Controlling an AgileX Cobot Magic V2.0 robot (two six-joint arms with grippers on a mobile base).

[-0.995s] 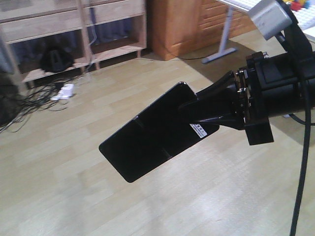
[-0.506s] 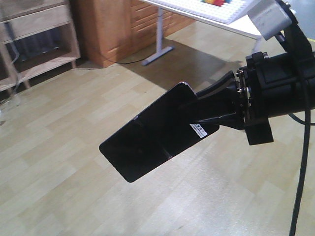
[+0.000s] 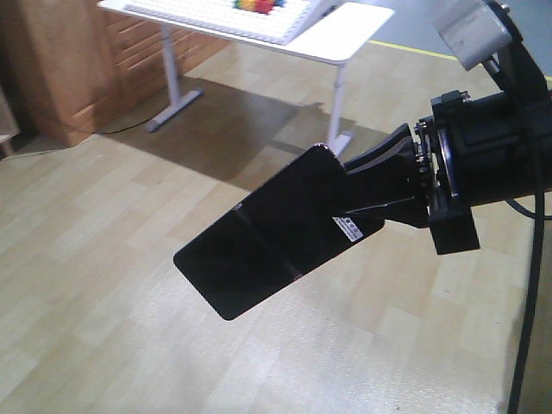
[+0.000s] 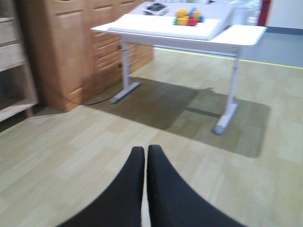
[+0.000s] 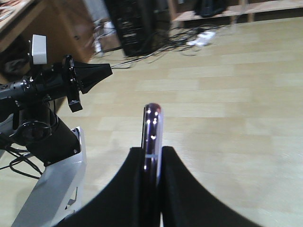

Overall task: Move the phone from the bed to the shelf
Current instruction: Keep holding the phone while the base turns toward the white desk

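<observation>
The right gripper (image 3: 358, 200) clamps one short end of the phone (image 3: 259, 250), holding it out above the floor (image 3: 103, 224) so that most of its body juts free, likely for sliding onto the shelf, while the left gripper (image 4: 146, 153) hangs pressed together, empty.

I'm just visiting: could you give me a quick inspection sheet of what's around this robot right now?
Surface: pale wood-look floor.
Job's things: phone held in the air; shelf at the left wrist view's left edge; bed not seen.
Clutter: coloured blocks on white table.
Grippers: right gripper shut on phone; left gripper shut, empty.
Cables: tangle on floor.
Surroundings: wooden cabinet.
</observation>
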